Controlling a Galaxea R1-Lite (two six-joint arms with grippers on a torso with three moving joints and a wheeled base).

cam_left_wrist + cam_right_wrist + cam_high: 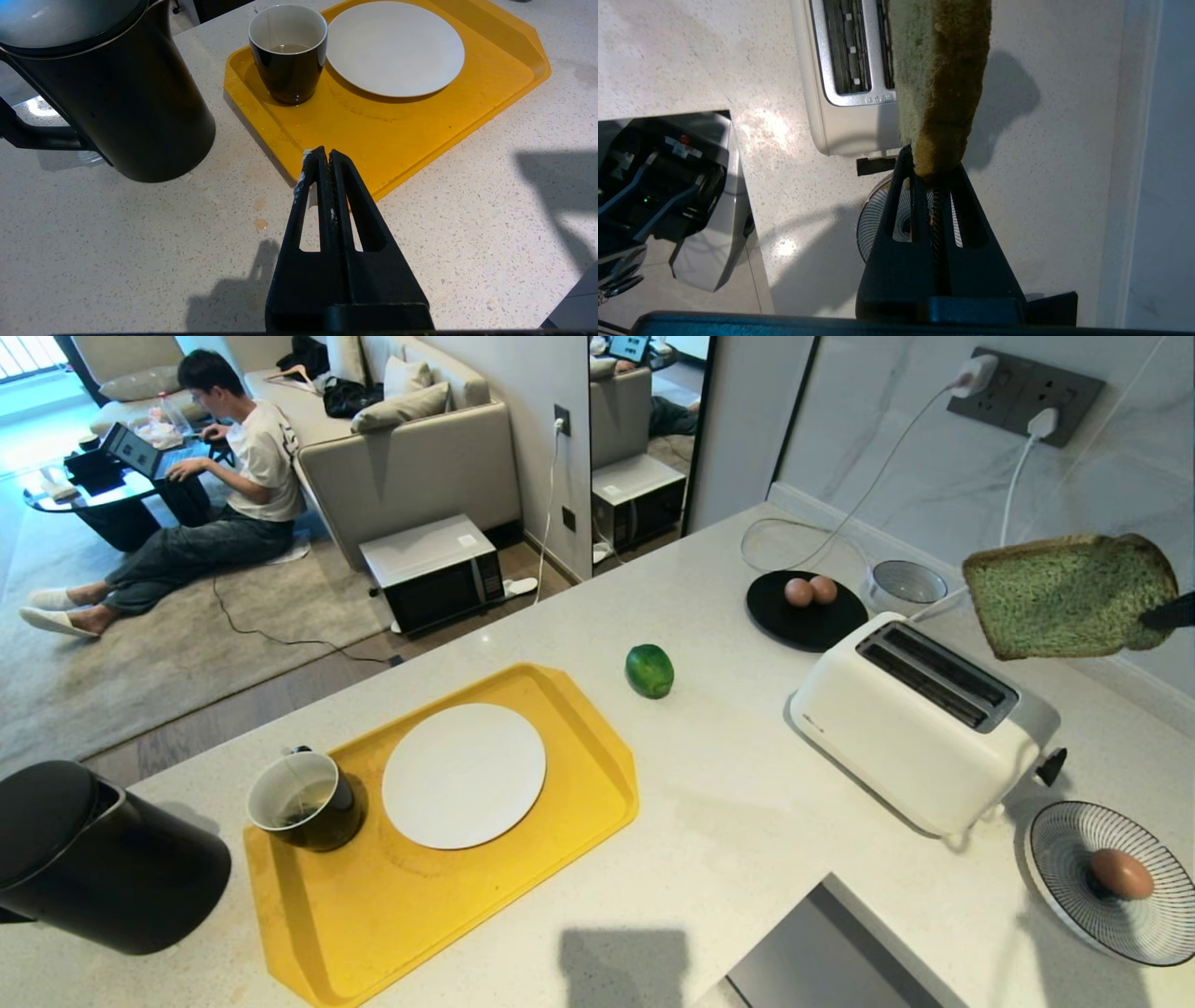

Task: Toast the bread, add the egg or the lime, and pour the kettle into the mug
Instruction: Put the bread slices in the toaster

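The kettle [93, 859] stands at the near left of the counter, its handle turned away from the tray [560, 803]. The toaster [920, 728] lies slantwise, slots upward; its small logo is too small to read. The bread [1069, 595] hangs in the air above and beyond the toaster, its long axis about level, one edge clenched by the right gripper [931, 175]. The mug [306, 801] stands on the tray. The lime [650, 670] lies on the counter. The left gripper [325, 156] is closed and empty, above the counter near the tray's edge.
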